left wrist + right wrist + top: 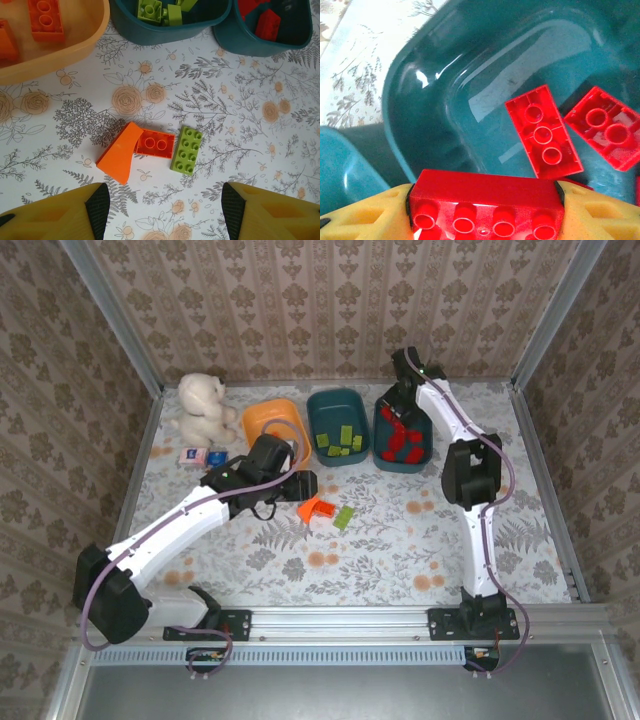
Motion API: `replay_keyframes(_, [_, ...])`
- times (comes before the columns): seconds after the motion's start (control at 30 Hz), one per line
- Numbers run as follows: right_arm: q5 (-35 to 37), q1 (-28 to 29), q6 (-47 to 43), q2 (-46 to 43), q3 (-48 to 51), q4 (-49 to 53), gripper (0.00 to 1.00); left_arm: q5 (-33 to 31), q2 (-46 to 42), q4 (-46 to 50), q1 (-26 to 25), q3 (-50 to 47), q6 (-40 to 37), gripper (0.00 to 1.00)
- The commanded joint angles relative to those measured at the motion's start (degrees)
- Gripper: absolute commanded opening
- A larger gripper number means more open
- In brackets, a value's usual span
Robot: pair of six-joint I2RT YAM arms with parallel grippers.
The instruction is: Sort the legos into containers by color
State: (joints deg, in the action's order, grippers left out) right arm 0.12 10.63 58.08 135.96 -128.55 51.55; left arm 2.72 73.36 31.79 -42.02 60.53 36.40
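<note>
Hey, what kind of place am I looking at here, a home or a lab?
Probably a lab test booth dressed up as a home: wallpaper panels in a bare metal frame, a floral cloth, and a left arm and right arm bolted to a rail.

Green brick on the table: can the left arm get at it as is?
Probably yes: the left gripper hangs open facing the green brick, nothing over it, though the orange brick close beside it may crowd a finger.
</note>
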Motion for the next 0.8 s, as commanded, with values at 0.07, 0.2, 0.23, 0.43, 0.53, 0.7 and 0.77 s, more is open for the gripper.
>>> replay_keyframes(0.07, [-2.93, -0.09, 15.59, 2.17, -2.68, -0.05, 0.55, -1.31, 0.53, 0.2, -0.37, 1.86, -0.05, 0.64])
replay_keyframes(0.2, [-2.71, 0.17, 22.59, 3.67, -2.84, 0.44, 0.55, -1.54, 0.62, 0.35, -0.39, 2.13, -0.1, 0.64])
replay_keyframes(0.23, [-2.87, 0.14, 23.89, 3.93, -2.84, 0.36, 0.55, -1.58, 0.64, 0.4, -0.4, 2.22, -0.11, 0.64])
replay_keyframes(0.43, [-1.86, 0.07, 31.8, 5.38, -3.5, 3.04, 0.57, -1.48, 0.6, 0.62, -0.36, 2.31, -0.01, 0.63])
replay_keyframes(0.53, [-3.03, -0.18, 35.03, 6.43, -3.58, 1.87, 0.58, -1.56, 0.47, 0.81, -0.35, 2.4, -0.13, 0.63])
replay_keyframes(0.7, [-3.85, -0.22, 37.26, 8.66, -7.26, 3.7, 0.63, -1.75, -0.21, 1.33, -0.3, 1.94, -0.18, 0.63])
replay_keyframes(0.77, [-3.89, -0.23, 37.52, 9.19, -7.86, 4.88, 0.63, -1.83, -0.58, 1.48, -0.23, 1.75, -0.1, 0.63])
